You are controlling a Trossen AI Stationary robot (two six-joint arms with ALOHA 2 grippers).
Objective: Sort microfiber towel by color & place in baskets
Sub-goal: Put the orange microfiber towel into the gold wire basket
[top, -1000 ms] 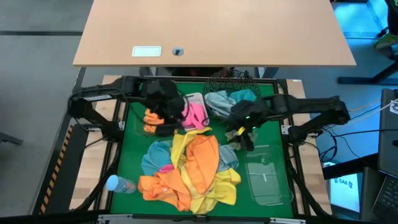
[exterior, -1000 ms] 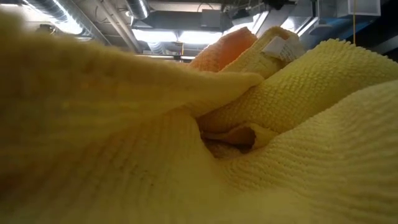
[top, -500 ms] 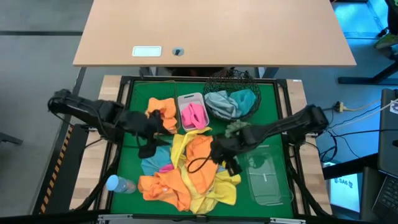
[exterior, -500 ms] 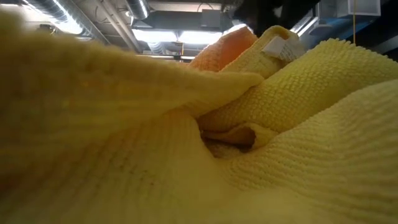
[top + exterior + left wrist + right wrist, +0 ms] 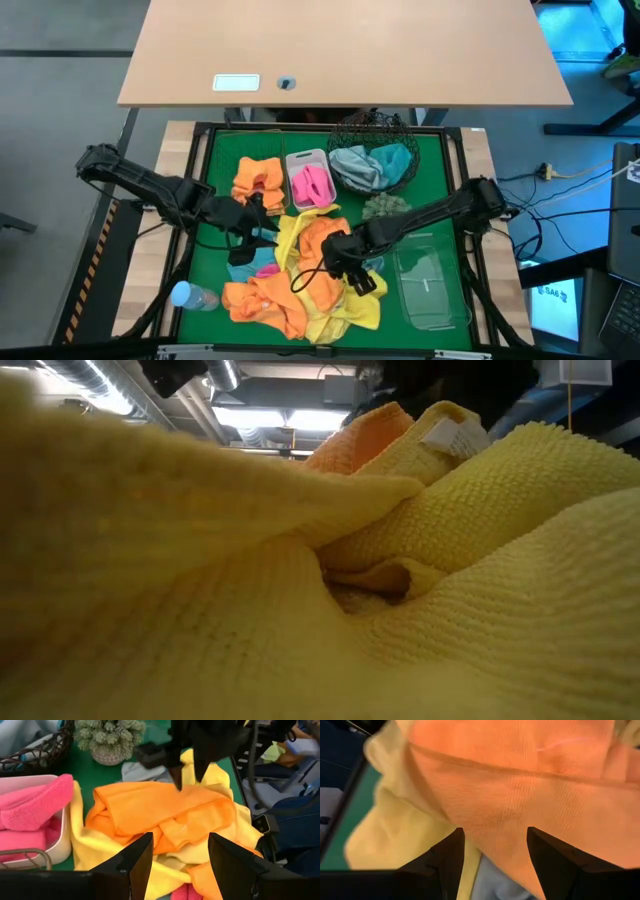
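Right tool [image 5: 345, 262] dropped lower onto orange towel [image 5: 325, 250] | half open | left tool [image 5: 262, 226] half open beside pile

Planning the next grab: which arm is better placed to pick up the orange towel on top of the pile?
Right. The right gripper hangs open directly over the orange towel; the left gripper is open beside the pile.

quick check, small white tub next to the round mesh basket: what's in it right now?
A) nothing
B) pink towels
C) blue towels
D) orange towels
B: the white tub holds folded pink towels, also seen in the left wrist view; the orange towels lie in the container beside it and the blue ones in the round mesh basket.
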